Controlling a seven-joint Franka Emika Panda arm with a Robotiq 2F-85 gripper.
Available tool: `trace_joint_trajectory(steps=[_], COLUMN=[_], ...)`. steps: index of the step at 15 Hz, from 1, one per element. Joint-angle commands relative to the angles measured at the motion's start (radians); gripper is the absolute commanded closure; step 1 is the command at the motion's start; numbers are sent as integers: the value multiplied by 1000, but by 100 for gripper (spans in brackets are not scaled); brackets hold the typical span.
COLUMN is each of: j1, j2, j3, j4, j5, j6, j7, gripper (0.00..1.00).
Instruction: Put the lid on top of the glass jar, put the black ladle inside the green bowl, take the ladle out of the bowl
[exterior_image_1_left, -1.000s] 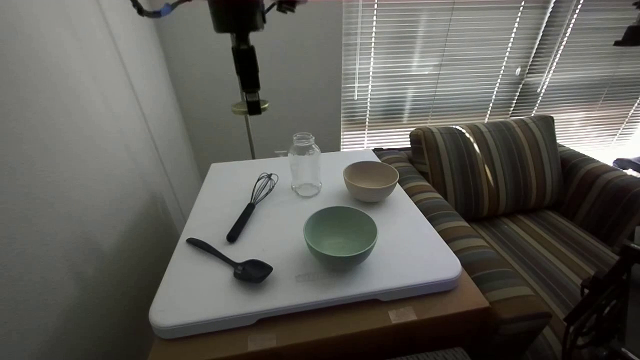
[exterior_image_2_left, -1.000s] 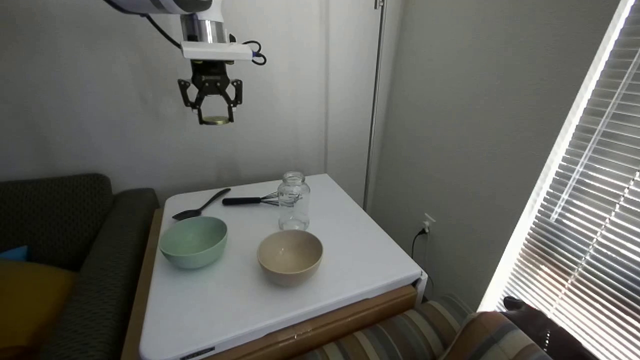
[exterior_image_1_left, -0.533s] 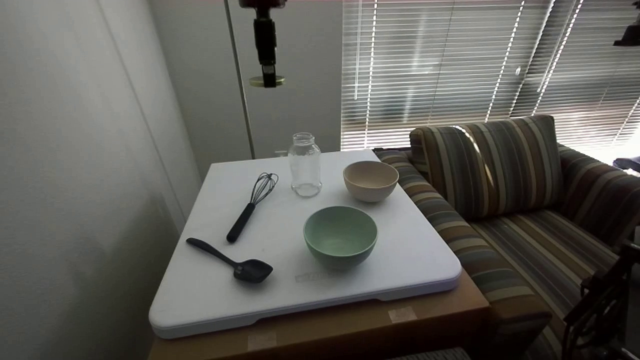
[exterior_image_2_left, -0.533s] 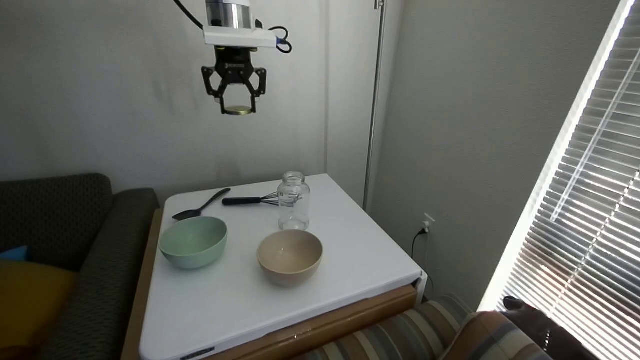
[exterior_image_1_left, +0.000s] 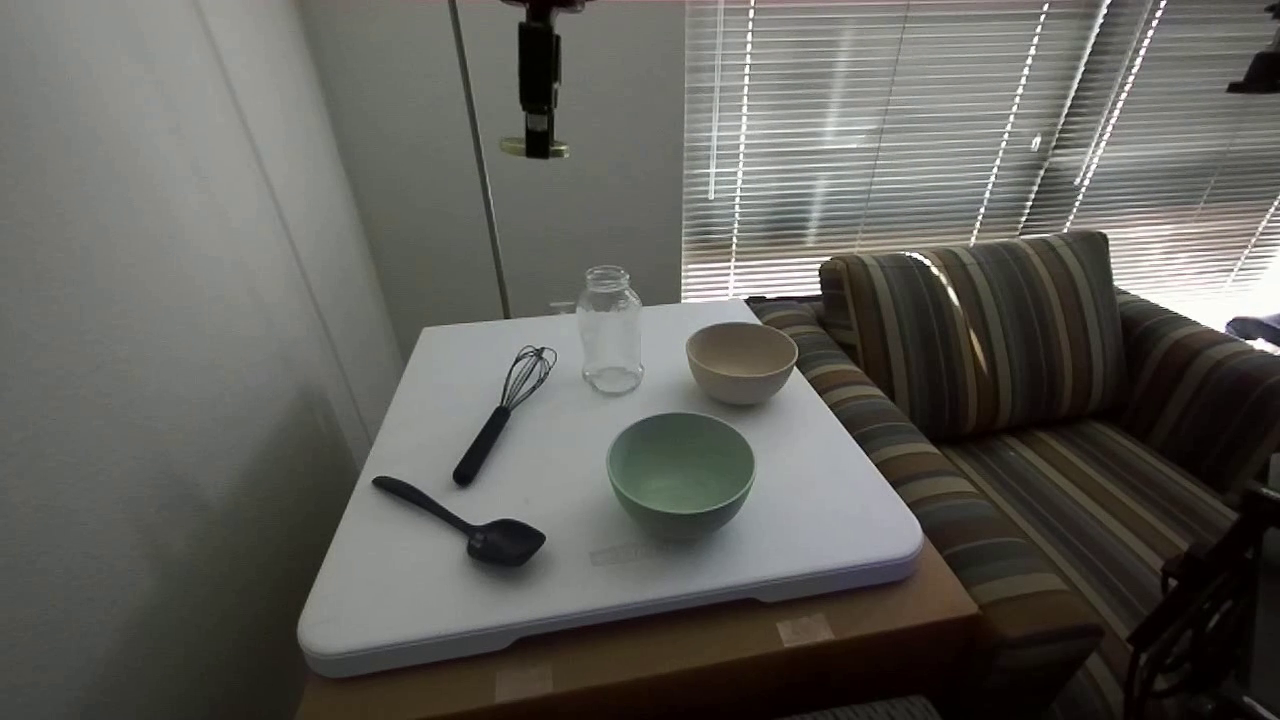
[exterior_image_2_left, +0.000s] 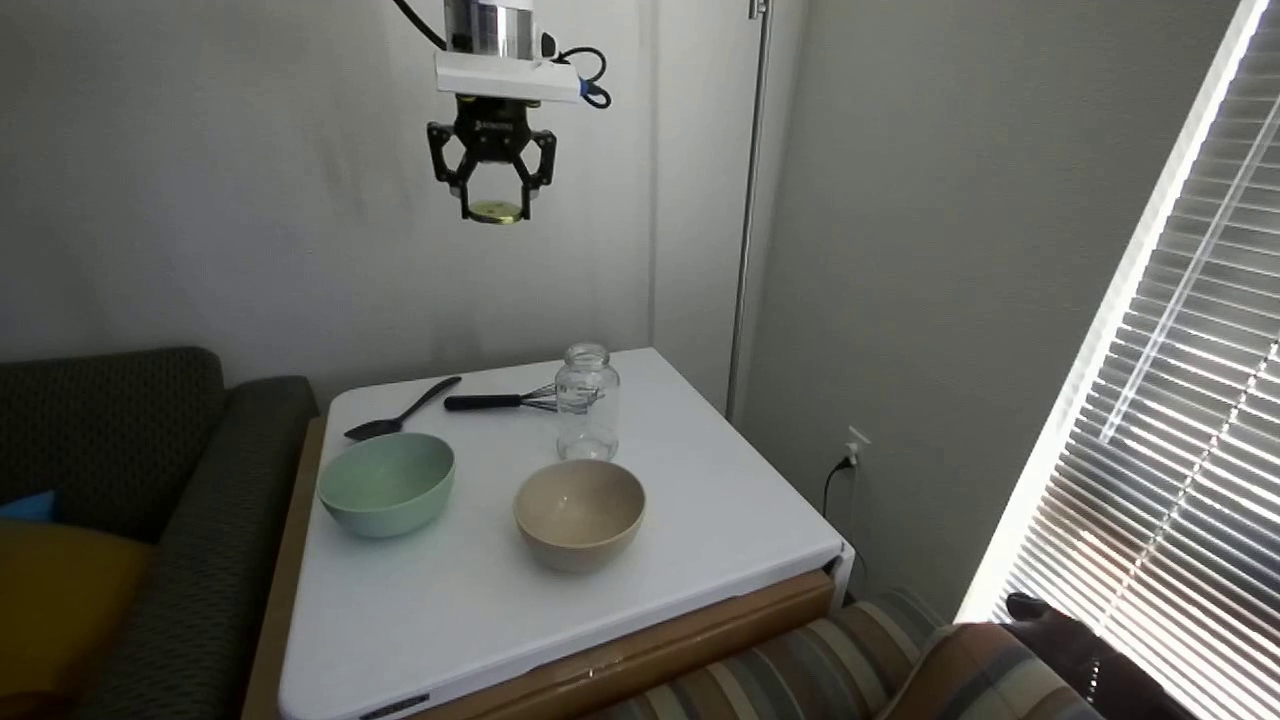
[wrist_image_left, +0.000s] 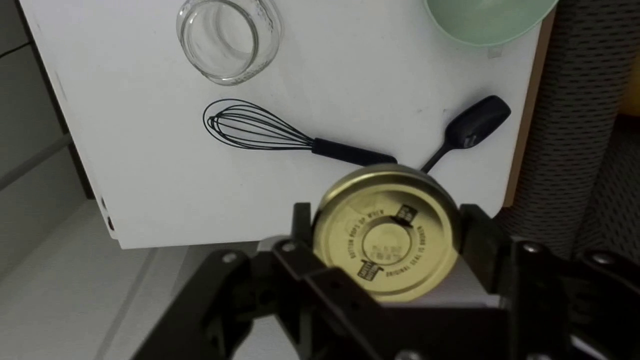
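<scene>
Holding the lid (wrist_image_left: 386, 237) above and to one side of the glass jar (exterior_image_2_left: 588, 415).
With gripper (exterior_image_2_left: 497, 211) parted to the lid's width, pinching it by the edge, printed side uppermost. Keep it level, centre over the jar below, lower gently, release once seated. Note white tabletop (exterior_image_2_left: 690, 500) beneath the gripper; well apart, find blinds (exterior_image_1_left: 850, 130) and a striped armchair (exterior_image_1_left: 1000, 455).
</scene>
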Motion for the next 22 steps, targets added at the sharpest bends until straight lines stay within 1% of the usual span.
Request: trace_joint_trajectory(steps=[1,2,3,4,8,9,10,13,14,15,16,17,20,21,22], j1=[0,6,9,26,25,13,13,-2,-7,-10,-19,-25,-37,-40,-42], j2=[0,4,10,69,109,68,75,84,90,150,98,104,124,186,135], j3=[1,-7,-18,-48,-115,-117,-136,-163,-171,-183,-180,-184,-191,-195,-193], j4=[0,0,1,110,139,51,50,36,36,134,32,31,33,137,37], j5=[0,-9,-22,-6,-39,-58,-73,-105,-113,-106,-112,-109,-104,-95,-99], j6=[0,12,19,-34,-38,1,6,3,11,-33,9,14,31,-10,38], j7=[0,10,14,7,-9,-11,-8,-12,-4,-11,-4,-2,27,43,77], gripper=[28,53,53,53,53,53,53,53,53,53,53,53,53,53,53])
